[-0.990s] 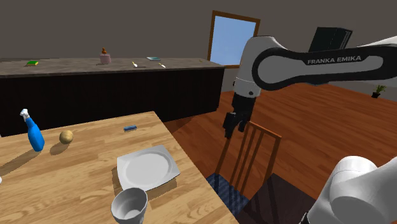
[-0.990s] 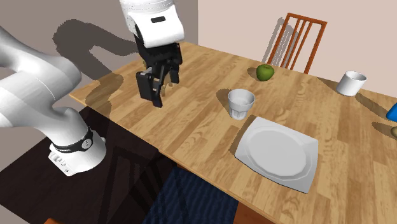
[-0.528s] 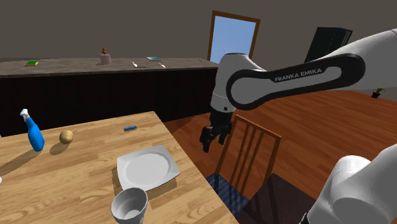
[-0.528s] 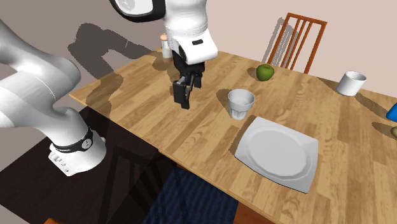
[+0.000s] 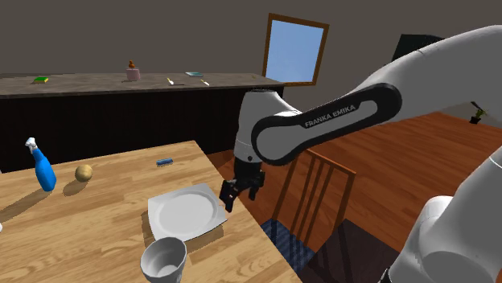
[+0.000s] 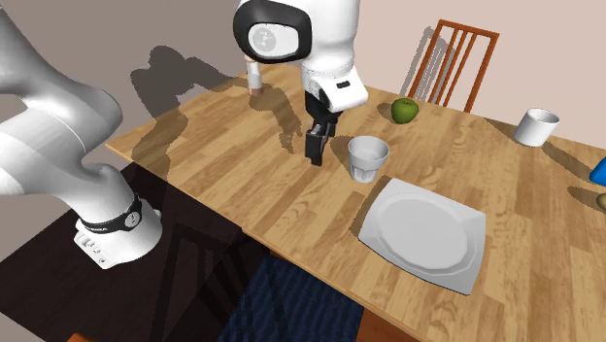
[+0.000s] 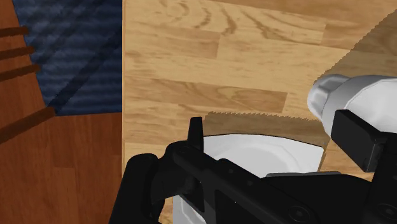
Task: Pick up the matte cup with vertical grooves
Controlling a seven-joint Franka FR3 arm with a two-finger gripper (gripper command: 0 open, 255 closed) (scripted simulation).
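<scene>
The grooved cup (image 6: pixel 367 157) is a pale grey tumbler standing upright on the wooden table (image 6: pixel 243 185), beside the corner of a white square plate (image 6: pixel 424 233). In the shoulder view the cup (image 5: pixel 164 260) stands at the picture's bottom edge, in front of the plate (image 5: pixel 186 211). My black gripper (image 6: pixel 316 152) hangs open just to the second exterior view's left of the cup, apart from it. Seen from the shoulder, the gripper (image 5: pixel 227 201) is over the plate's right edge. In the wrist view the gripper (image 7: pixel 277 137) has nothing between its fingers; the cup (image 7: pixel 347 95) lies beyond one fingertip.
On the table there are also a green apple (image 6: pixel 405 110), a plain white cup (image 6: pixel 536 126), a blue spray bottle (image 5: pixel 42 167), a tan round thing (image 5: pixel 84 172) and a small blue item (image 5: pixel 165 162). Wooden chairs (image 5: pixel 318 193) (image 6: pixel 456 58) stand at the table's sides. A dark counter (image 5: pixel 137 104) runs behind.
The arm has swung from beside the table in over it and down, bringing the gripper close to the grooved cup. The fingers have stayed open.
</scene>
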